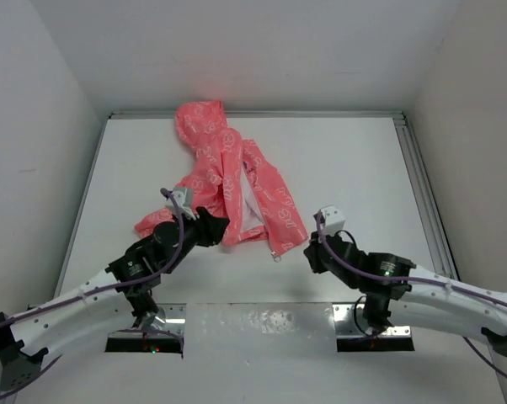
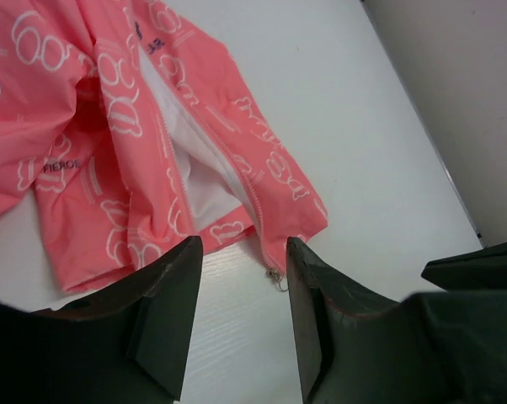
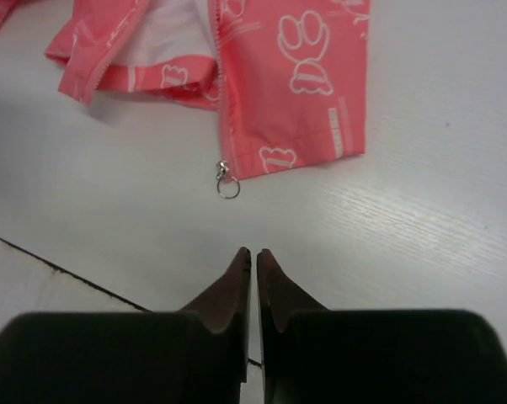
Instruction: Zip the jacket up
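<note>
White tabletop (image 1: 354, 168) | jacket (image 1: 237, 181) lay unzipped, I judged zipping not begun | zipper pull (image 3: 226, 181) just ahead of my right tool (image 3: 254, 252), pressed together | left tool (image 2: 242, 248) spread, empty

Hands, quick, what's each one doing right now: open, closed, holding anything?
Left hand: open, empty, by the jacket hem.
Right hand: closed on nothing, short of the zipper pull.

From above, my left gripper (image 1: 210, 225) hides part of the near hem of the jacket (image 1: 228, 160). Both wrist views crop the jacket at their top edge. The zipper pull (image 1: 276, 255) is small from above, but I can make it out.
</note>
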`<move>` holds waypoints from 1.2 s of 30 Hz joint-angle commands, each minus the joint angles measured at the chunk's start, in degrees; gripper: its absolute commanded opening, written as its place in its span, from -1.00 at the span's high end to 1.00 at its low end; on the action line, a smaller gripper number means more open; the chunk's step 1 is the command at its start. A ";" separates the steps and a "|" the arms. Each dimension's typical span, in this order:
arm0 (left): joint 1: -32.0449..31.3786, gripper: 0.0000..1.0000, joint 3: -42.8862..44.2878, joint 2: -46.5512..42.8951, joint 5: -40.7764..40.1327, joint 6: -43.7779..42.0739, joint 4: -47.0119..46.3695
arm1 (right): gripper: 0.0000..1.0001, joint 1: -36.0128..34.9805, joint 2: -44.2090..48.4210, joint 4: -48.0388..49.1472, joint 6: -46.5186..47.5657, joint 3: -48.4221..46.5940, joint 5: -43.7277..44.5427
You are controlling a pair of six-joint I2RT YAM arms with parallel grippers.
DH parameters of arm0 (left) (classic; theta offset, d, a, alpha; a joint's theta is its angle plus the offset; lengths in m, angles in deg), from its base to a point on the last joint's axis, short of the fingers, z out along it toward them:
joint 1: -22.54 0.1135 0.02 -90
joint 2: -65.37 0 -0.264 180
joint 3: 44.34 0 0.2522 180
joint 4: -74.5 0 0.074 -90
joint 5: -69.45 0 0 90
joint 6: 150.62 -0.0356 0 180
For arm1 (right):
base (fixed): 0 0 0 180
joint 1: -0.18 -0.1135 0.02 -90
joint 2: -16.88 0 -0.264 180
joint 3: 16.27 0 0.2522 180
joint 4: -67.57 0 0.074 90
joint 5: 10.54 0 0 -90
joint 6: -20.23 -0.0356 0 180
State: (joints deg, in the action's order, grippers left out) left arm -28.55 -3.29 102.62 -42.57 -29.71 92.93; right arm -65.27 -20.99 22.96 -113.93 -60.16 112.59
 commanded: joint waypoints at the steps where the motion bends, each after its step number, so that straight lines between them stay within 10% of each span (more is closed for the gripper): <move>1: -0.33 0.16 -2.32 -1.92 -0.65 1.60 3.85 | 0.97 -0.38 -4.66 7.64 1.45 0.25 -7.10; 7: -0.41 0.41 -1.97 -1.05 -5.40 3.00 9.39 | 1.00 -0.38 -7.48 16.26 -0.22 2.45 -10.63; 12: -0.41 1.00 -2.85 1.24 -4.62 4.94 9.49 | 1.00 -0.38 -14.21 27.92 -5.83 3.68 -13.52; 17: -0.33 1.00 -3.64 -0.95 -1.54 5.47 8.34 | 0.95 -0.38 -25.49 35.14 -13.74 1.39 -12.39; 24: -0.33 0.65 -6.89 -7.98 2.50 5.73 8.96 | -0.05 -0.38 -38.41 44.99 -18.77 -3.35 -11.49; 36: -0.33 0.53 -8.04 -9.39 2.42 6.70 11.85 | 0.04 3.12 -51.33 57.21 -19.55 -8.28 -13.78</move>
State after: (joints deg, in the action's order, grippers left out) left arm -28.55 -11.84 93.75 -39.99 -23.24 104.73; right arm -64.46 -70.19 72.66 -132.03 -66.74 99.87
